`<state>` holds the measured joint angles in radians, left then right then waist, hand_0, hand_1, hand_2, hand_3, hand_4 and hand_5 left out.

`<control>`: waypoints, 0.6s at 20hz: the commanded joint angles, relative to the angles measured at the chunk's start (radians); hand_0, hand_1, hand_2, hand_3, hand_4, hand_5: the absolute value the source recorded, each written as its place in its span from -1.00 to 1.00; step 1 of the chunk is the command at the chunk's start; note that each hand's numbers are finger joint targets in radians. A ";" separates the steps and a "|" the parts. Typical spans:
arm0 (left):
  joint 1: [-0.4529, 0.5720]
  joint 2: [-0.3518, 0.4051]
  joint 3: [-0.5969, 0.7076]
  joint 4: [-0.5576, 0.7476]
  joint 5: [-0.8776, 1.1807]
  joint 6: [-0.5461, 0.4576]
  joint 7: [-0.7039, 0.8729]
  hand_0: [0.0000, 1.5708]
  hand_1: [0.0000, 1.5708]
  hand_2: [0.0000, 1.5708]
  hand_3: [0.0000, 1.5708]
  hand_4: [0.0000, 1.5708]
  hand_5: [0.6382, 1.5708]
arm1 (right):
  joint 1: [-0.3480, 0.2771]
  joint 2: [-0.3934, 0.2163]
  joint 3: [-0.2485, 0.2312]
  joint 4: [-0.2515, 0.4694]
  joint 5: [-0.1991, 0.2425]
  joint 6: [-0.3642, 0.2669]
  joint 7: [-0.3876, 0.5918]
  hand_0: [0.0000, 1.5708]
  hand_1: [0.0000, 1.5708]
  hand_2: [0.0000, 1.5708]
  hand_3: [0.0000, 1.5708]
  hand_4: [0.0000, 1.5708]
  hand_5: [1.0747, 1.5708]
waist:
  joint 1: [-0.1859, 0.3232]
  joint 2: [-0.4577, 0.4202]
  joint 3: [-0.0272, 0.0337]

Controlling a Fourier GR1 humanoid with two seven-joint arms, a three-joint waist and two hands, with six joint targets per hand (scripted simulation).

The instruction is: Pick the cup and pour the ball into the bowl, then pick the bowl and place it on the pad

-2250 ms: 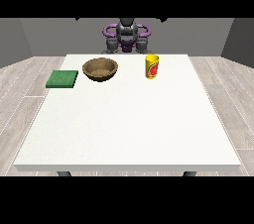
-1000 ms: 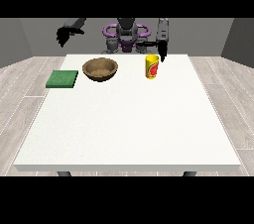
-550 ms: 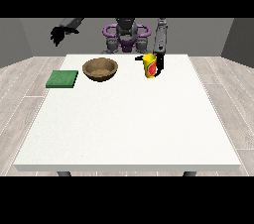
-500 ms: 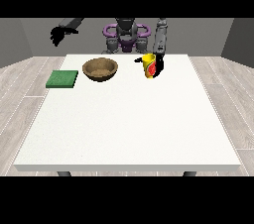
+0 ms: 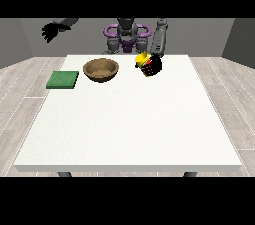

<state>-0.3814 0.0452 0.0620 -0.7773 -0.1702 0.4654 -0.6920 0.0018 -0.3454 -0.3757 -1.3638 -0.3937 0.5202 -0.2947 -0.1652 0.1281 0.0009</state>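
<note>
The hand at the view's right (image 5: pixel 152 65) sits at the far side of the table (image 5: pixel 129 119), its black fingers curled round the yellow cup (image 5: pixel 142 60), which leans a little towards the view's left (only its upper part and a bit of red show past the fingers); whether the cup's base touches the table I cannot tell, and the ball is not to be seen; the grey forearm slopes down to it from the robot's shoulder. The hand at the view's left (image 5: pixel 50 32) is held high, out beyond the table's left edge, fingers spread and holding nothing. The brown bowl (image 5: pixel 100 68) stands upright on the table, near the cup on its left but apart from it; the green pad (image 5: pixel 63 79) lies flat by the table's left edge, just left of the bowl, not touching it.
</note>
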 commanded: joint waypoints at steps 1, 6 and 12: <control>-0.052 0.025 -0.074 0.021 -0.133 0.112 0.158 0.67 0.67 1.00 1.00 0.54 0.98 | -0.025 -0.024 -0.006 0.018 -0.043 -0.011 0.104 -1.00 -1.00 -1.00 -1.00 -0.50 1.00 | 0.005 -0.097 0.0000; -0.158 0.045 -0.214 0.079 -0.365 0.217 0.393 0.70 0.70 1.00 1.00 0.55 0.97 | -0.084 -0.038 0.020 0.033 0.003 -0.088 0.193 -1.00 -1.00 -1.00 -1.00 -0.31 1.00 | 0.043 -0.164 0.0018; -0.292 0.126 -0.370 0.235 -0.697 0.255 0.688 0.55 0.55 1.00 0.85 0.45 0.99 | -0.079 -0.021 0.036 0.075 0.031 -0.105 0.200 -1.00 -1.00 -1.00 -1.00 -0.21 0.98 | 0.040 -0.228 0.0043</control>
<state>-0.6006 0.1464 -0.2197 -0.6208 -0.6925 0.7057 -0.1858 -0.0836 -0.3752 -0.3553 -1.3116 -0.3847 0.4320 -0.1153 -0.1339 -0.0462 0.0049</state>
